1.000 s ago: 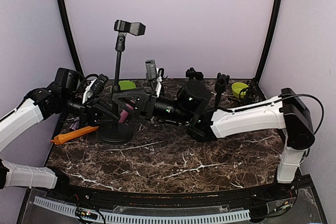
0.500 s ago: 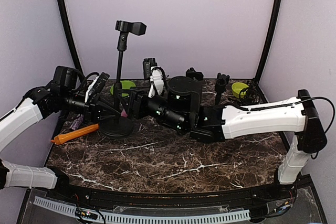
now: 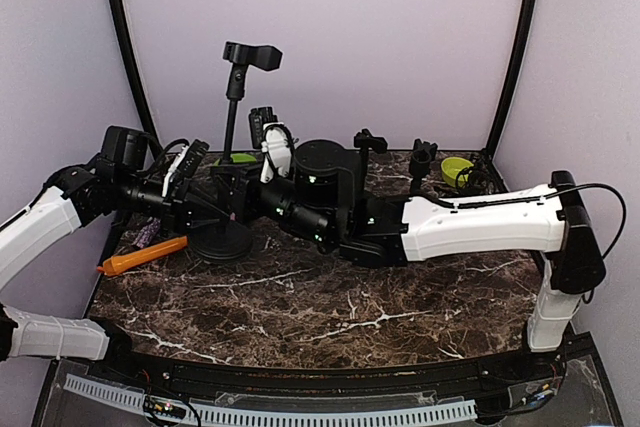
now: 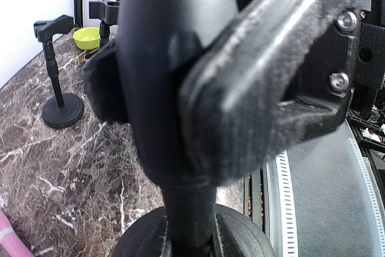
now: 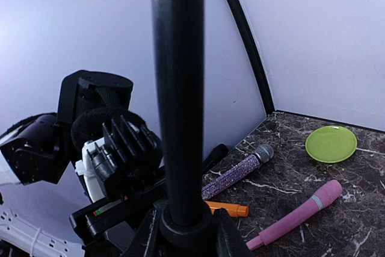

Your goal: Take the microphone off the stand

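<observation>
The black stand [image 3: 232, 117] rises from its round base [image 3: 222, 243] at the table's left. Its clip [image 3: 252, 54] at the top holds nothing. My left gripper [image 3: 208, 211] is shut on the pole low down, and the pole fills the left wrist view [image 4: 174, 88]. My right gripper [image 3: 238, 203] reaches in from the right and is shut on the same pole [image 5: 179, 88], with a finger [image 5: 147, 233] on each side. A purple glitter microphone [image 5: 234, 173] and a pink microphone [image 5: 298, 212] lie on the table beyond the pole.
An orange marker [image 3: 140, 259] lies left of the base, also seen in the right wrist view [image 5: 227, 209]. A green plate [image 5: 331, 142] lies at the back left. A green bowl [image 3: 457, 169] and two small stands [image 3: 422, 159] sit at the back right.
My right arm swung left and back, and its gripper closed on the stand's pole. The stand's base slid slightly toward the back. The left gripper kept its hold.
</observation>
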`<state>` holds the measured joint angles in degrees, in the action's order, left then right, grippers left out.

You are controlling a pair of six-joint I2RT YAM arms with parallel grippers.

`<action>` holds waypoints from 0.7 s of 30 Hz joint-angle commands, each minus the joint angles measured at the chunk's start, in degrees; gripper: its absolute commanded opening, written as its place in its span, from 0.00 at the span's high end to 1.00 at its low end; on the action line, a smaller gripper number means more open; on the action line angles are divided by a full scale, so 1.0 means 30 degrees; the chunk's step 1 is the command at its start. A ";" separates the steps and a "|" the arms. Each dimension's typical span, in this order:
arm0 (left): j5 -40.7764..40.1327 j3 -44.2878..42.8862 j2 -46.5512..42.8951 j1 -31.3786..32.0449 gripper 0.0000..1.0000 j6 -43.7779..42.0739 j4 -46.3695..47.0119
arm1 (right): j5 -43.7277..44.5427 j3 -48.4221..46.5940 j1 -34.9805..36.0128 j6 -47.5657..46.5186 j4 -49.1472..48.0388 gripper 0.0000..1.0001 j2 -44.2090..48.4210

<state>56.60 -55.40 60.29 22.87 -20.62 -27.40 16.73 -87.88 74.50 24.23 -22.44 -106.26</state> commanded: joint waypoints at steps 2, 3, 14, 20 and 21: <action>0.0819 -0.0794 -0.0381 -0.0081 1.00 -0.0467 0.0461 | -0.0545 -0.0397 0.0079 0.0542 -0.0513 0.99 -0.0162; 0.0982 -0.0828 -0.0366 -0.0068 1.00 -0.0389 0.0468 | -0.0810 -0.0211 0.0048 0.0472 -0.0859 1.00 -0.0050; 0.5240 -0.1232 -0.0127 -0.0070 1.00 0.3606 0.1822 | -1.1254 0.3181 -0.1052 0.2165 -1.0013 1.00 0.1280; 0.7651 -0.1150 -0.0059 -0.0067 1.00 0.7264 0.4031 | -1.6410 0.3311 -0.1866 0.6482 -1.5594 1.00 0.0334; 0.7879 -0.1063 -0.0058 -0.0073 1.00 0.7882 0.4478 | -1.7057 0.3043 -0.1909 0.6964 -1.5921 1.00 0.0125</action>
<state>74.17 -56.80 60.40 23.62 -6.74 -23.90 -16.58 -77.38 68.05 34.04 -51.59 -105.10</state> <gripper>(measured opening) 0.168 0.233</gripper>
